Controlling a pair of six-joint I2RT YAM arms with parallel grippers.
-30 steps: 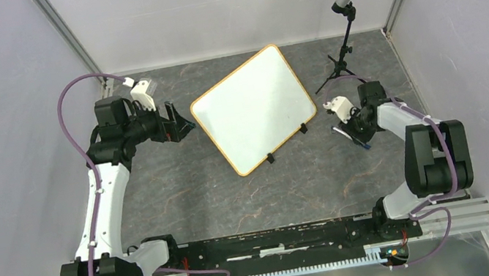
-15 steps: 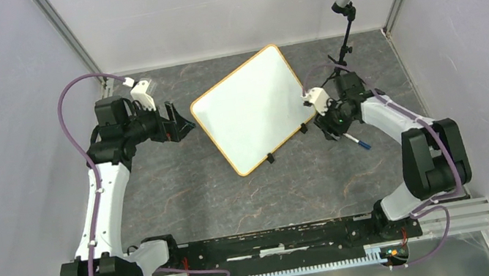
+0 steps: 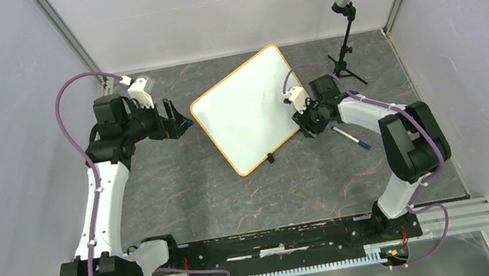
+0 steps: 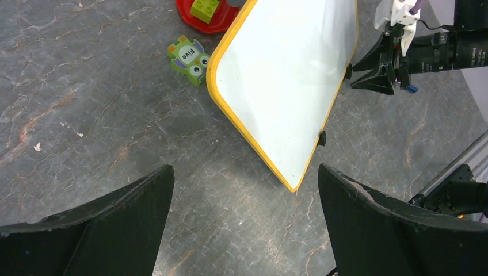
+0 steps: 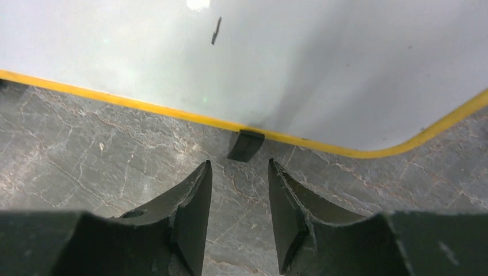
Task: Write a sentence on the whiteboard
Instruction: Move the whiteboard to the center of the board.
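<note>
White with a thin yellow-orange rim, the whiteboard point(image 3: 253, 109) lies flat on the grey marbled bench point(image 3: 236, 198), toward the far middle. It is turned so that its corners point at the walls, and it sits between the two arms. The right wrist view shows one short dark stroke point(image 5: 216, 30) on its surface. Around the stroke the face is plain white with a patch of glare.

The right hand point(image 3: 305, 128) is low at the board's near-right edge. Its fingers point(image 5: 190, 218) stand apart with a narrow gap and nothing between them. Their tips stop just short of a small black clip point(image 5: 246, 145) fixed on the rim, and as far as the wrist view shows they do not touch it. A second clip point(image 3: 270, 157) sits further along the same edge, toward the near corner.

The left hand point(image 3: 180, 122) hovers just beside the board's left corner, apart from it. Its fingers point(image 4: 115, 224) are spread wide and hold nothing.

A marker point(image 3: 350, 137) with a white barrel and a blue end lies on the bench just to the right of the right hand, touching neither hand. In the left wrist view, a green toy tile point(image 4: 189, 56) printed "Five" lies just off the board's rim. Beside the tile a red dish point(image 4: 218, 27) holds a green brick point(image 4: 205, 8). A black tripod stand point(image 3: 344, 59) stands near the far right corner of the bench.
</note>
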